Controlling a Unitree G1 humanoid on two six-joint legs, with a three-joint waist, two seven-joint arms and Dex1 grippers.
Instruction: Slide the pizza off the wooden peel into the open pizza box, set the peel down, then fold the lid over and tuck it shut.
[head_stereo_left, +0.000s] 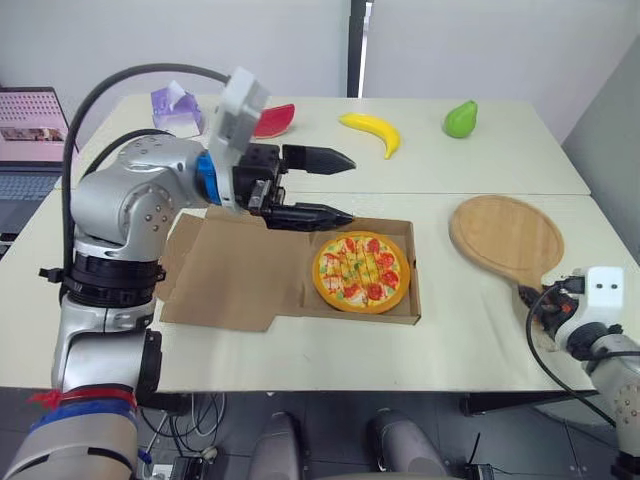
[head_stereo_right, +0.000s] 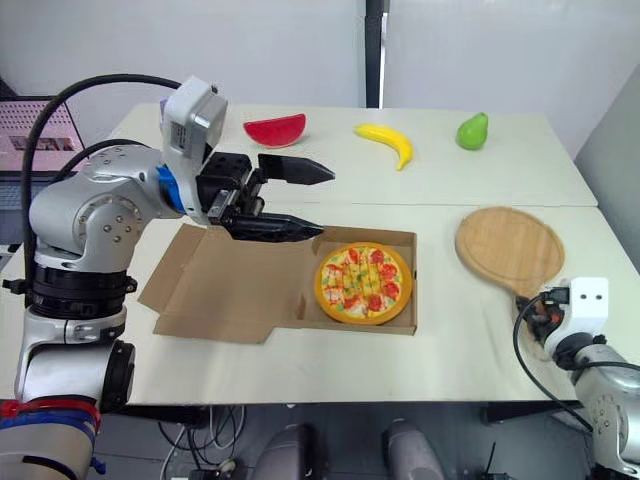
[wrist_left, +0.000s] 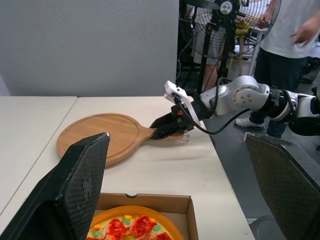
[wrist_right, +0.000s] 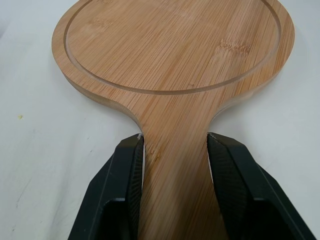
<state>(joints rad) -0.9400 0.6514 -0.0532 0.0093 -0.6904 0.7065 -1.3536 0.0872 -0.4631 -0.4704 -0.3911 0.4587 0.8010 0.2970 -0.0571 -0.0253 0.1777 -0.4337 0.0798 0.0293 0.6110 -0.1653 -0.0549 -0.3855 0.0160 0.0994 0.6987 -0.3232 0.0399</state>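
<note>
Inside box (head_stereo_left: 240, 275), pizza (head_stereo_left: 361, 272), right hand (wrist_right: 175, 140) gripping peel (wrist_right: 170, 45)

watermelon slice (head_stereo_right: 275, 130), banana (head_stereo_right: 385, 138) and green pear (head_stereo_right: 472, 131) lie apart on the table (head_stereo_right: 500, 335).

No text reads clearly anywhere. Laptop screen (head_stereo_left: 30, 115): pink blocks, illegible. Fan hub badge (wrist_left: 227, 7): too small to read.

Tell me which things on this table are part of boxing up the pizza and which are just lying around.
Part of the job: pizza, open pizza box, wooden peel.

Just lying about: toy watermelon slice, banana, green pear, purple plastic item, laptop.
</note>
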